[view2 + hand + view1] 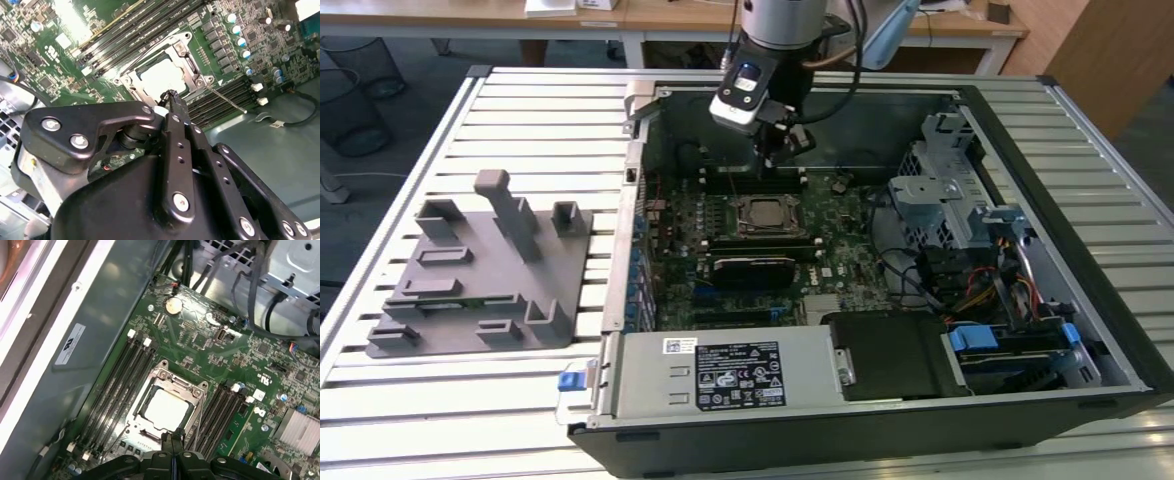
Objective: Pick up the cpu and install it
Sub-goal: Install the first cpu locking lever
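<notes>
The cpu (758, 213) is a shiny silver square lying flat inside the metal-framed socket (732, 203) on the green motherboard, in the open computer case. In both wrist views the cpu (162, 77) (167, 409) sits inside the socket frame (187, 55) (177, 382). My gripper (775, 152) hangs above the board, just behind the socket toward the case's back wall. Its black fingers (172, 96) (172, 439) are pressed together with nothing between them, their tips hovering over the socket's edge, apart from the cpu.
A grey fixture plate (474, 270) with upright posts lies on the slatted table at the exterior view's left. Inside the case are memory slots (117, 385) beside the socket, a power supply (720, 375), a drive cage (947, 190) and loose cables (987, 290).
</notes>
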Controlling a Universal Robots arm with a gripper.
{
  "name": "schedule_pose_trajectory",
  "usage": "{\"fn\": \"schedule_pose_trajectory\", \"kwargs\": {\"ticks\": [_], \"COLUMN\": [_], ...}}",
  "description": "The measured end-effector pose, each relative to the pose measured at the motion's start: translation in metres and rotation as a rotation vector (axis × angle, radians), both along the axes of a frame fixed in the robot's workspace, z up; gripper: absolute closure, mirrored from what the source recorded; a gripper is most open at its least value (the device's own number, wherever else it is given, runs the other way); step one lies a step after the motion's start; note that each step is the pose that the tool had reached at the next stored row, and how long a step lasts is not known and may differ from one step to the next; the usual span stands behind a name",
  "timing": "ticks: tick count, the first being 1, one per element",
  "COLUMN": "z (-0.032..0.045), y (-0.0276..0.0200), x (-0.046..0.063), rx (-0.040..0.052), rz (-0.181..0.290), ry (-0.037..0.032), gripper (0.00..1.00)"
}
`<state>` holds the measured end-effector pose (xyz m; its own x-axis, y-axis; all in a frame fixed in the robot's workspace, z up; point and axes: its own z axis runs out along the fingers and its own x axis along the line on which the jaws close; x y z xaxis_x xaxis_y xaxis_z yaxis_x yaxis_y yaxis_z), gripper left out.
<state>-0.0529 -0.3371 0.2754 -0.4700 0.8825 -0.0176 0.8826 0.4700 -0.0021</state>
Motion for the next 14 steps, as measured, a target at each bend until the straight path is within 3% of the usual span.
{"fn": "schedule_pose_trajectory", "kwargs": {"ticks": [14], "z": [-0.0017], "y": [0.0], "x": [0.0], "rx": [-0.0001], "rz": [0.253], "ry": [0.0001], "gripper": [0.89]}}
